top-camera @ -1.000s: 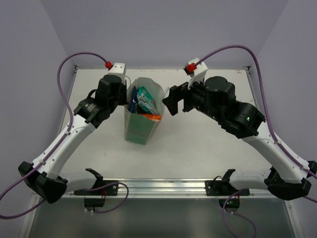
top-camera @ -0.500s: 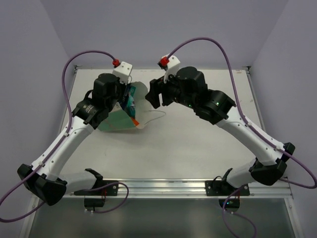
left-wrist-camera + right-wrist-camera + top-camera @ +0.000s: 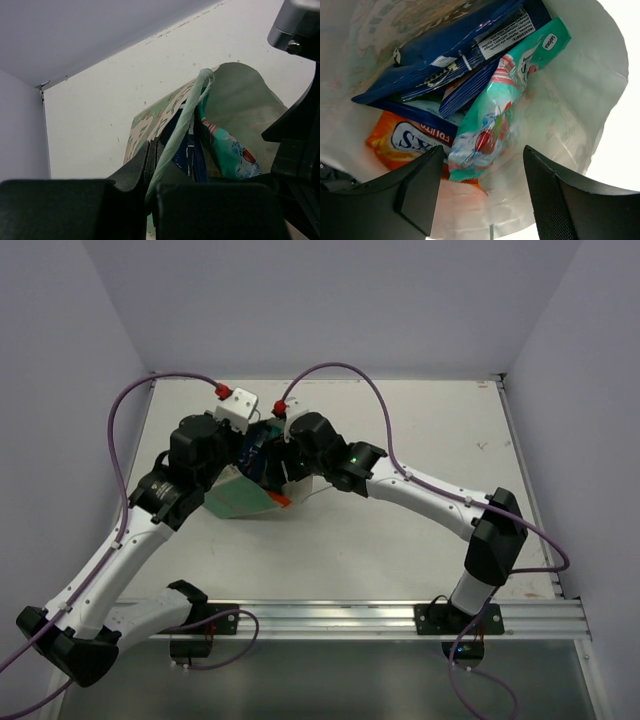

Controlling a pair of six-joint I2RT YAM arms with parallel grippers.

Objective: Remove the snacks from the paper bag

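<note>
The paper bag [image 3: 232, 502] lies tipped on its side at mid-table, its mouth toward the right arm. My left gripper [image 3: 243, 443] is shut on the bag's mint-green handle, in the left wrist view [image 3: 152, 150]. My right gripper [image 3: 277, 468] is open at the bag's mouth. In the right wrist view its jaws [image 3: 481, 154] stand either side of the teal-green packet's [image 3: 495, 115] near end, not touching it. Blue packets [image 3: 455, 45] lie above, and the orange packet [image 3: 402, 142] lies underneath. The bag's white inside [image 3: 570, 110] surrounds them. The teal-green packet also shows in the left wrist view [image 3: 227, 150].
The two arms crowd together over the bag at the table's [image 3: 420, 430] middle left. The purple walls [image 3: 330, 300] close the back and sides. A metal rail [image 3: 330, 618] runs along the near edge.
The bag has gone from upright to tipped over, with my left gripper holding its handle. My right gripper has swung left from beside the bag into its mouth.
</note>
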